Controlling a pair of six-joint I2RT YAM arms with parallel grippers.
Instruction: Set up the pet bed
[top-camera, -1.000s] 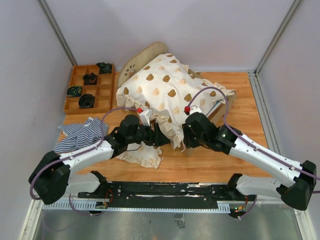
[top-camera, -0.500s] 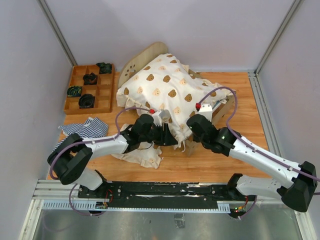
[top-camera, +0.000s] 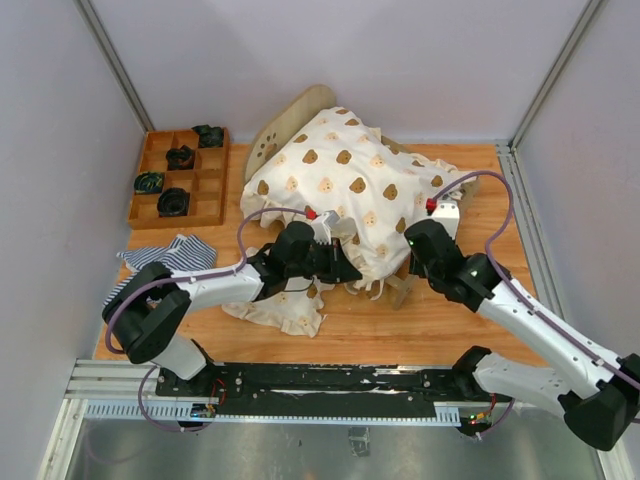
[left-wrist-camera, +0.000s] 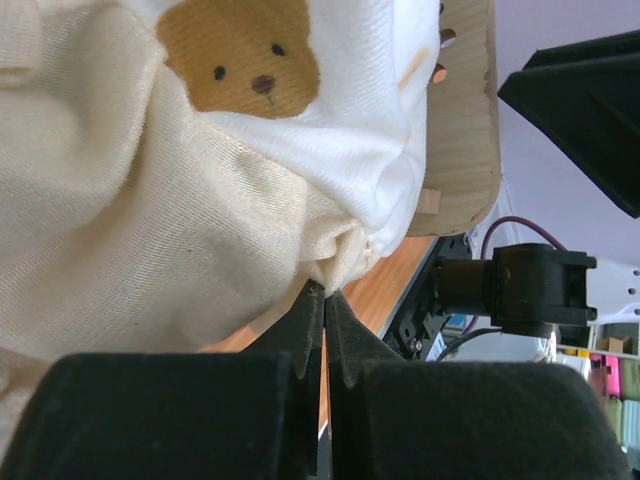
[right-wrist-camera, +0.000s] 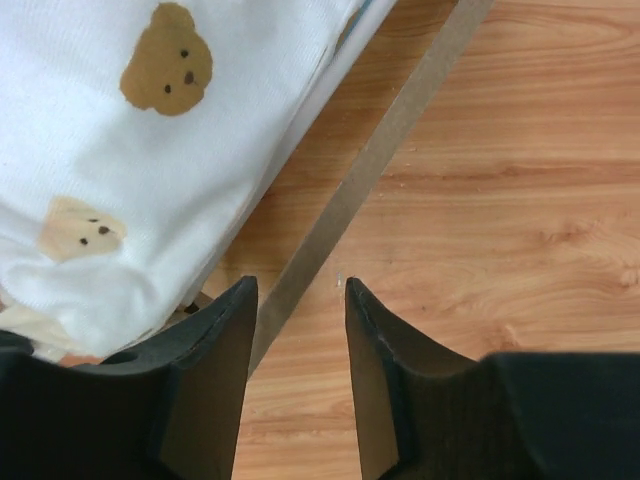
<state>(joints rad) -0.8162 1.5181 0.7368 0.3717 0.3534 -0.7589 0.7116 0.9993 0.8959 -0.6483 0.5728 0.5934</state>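
The left wrist view shows the left gripper (left-wrist-camera: 323, 296) with jaws shut at the single bear-print quilt (left-wrist-camera: 150, 200) hem, while the right gripper (right-wrist-camera: 300, 295) has its jaws apart over one rail of the pet bed (right-wrist-camera: 400, 110).

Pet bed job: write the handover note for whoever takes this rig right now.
Left gripper: shut at the bear-print quilt's near fold; grip unclear.
Right gripper: open above the pet bed's plywood edge, holding nothing.
Quilt drapes the frame, headboard showing behind.
Striped cloth lies crumpled at the table's left side.
Done: nothing finished.
Left: mattress into frame, quilt on top.
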